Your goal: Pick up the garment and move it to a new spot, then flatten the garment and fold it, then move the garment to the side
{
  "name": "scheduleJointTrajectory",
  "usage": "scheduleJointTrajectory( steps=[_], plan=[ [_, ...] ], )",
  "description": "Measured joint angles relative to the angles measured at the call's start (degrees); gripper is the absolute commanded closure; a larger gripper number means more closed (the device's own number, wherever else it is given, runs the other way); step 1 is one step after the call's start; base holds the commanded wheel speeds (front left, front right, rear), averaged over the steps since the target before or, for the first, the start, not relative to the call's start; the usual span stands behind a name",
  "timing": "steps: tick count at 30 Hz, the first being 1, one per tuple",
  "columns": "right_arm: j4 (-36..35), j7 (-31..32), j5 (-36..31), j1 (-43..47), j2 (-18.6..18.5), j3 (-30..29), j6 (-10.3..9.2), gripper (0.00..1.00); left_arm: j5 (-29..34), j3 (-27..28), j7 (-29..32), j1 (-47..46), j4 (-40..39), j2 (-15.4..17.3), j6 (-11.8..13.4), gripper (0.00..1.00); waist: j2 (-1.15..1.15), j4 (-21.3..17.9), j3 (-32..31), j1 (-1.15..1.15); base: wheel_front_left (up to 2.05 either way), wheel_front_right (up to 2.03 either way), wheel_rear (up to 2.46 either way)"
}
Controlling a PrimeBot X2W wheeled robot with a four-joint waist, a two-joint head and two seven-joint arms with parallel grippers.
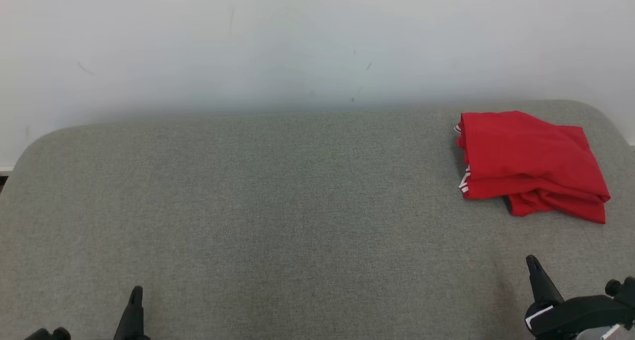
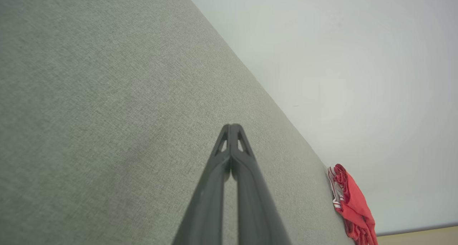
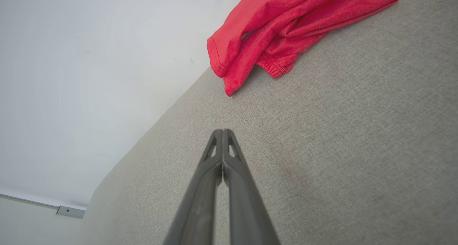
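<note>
The folded red garment (image 1: 533,164) lay by the far right corner of the grey fabric surface (image 1: 297,206), well beyond the right gripper (image 1: 532,259). That gripper and the left gripper (image 1: 136,291), both at the near edge, were closed and empty. A white wall (image 1: 297,42) stood behind.

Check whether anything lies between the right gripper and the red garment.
Nothing visible does. Only the bare grey surface separates the shut right gripper from the red garment, which lies roughly folded ahead of it, toward the surface's far right.
</note>
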Motion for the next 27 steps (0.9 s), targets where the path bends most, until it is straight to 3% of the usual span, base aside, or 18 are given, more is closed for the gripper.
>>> scheduleJointTrajectory(
  steps=[27],
  plan=[
    [1.9, 4.1, 17.1, -3.3, 4.3, -4.4, 3.97, 1.00, -21.0, 3.8, 3.1, -3.1, 3.3, -1.0, -4.0, 1.00, 0.00, 0.3, 0.3, 0.00, 0.00, 0.00, 0.00]
  ],
)
